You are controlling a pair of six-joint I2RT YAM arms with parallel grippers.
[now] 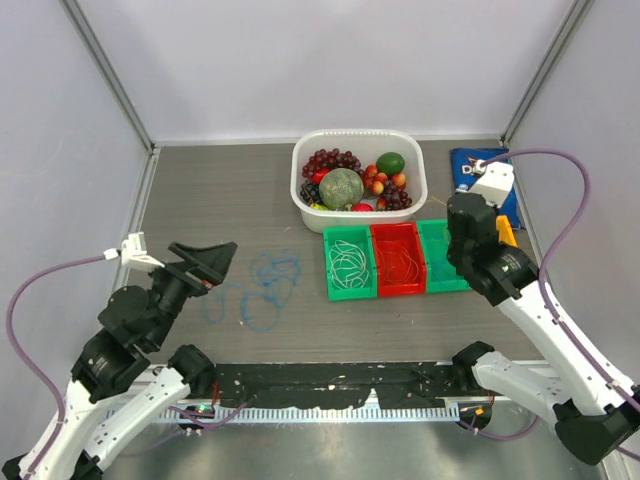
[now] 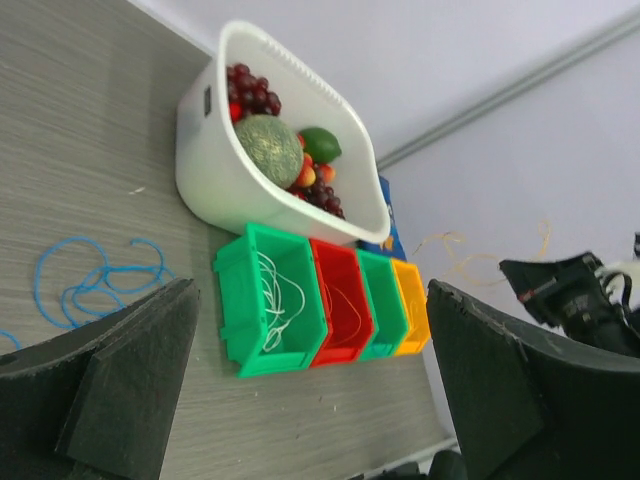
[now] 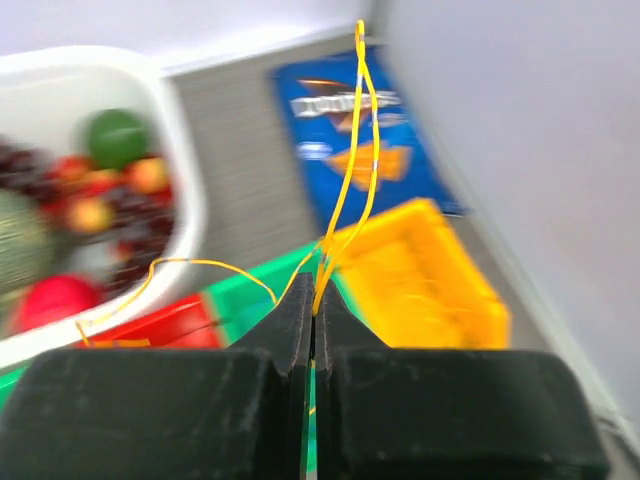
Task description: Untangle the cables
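Table (image 1: 220, 190) (grey) carries bins (image 1: 372, 262), basin (image 1: 360, 134), blue cable (image 1: 268, 290).

**Top external view:** high at the near edge, looking down on the table (image 1: 220, 190). **Left wrist view:** low and tilted, facing across the table. **Right wrist view:** close over the yellow bin (image 3: 420, 270). All three views include the white fruit tub (image 1: 400, 220).

The blue packet (image 1: 466, 170) bears white lettering, too blurred and covered to read.
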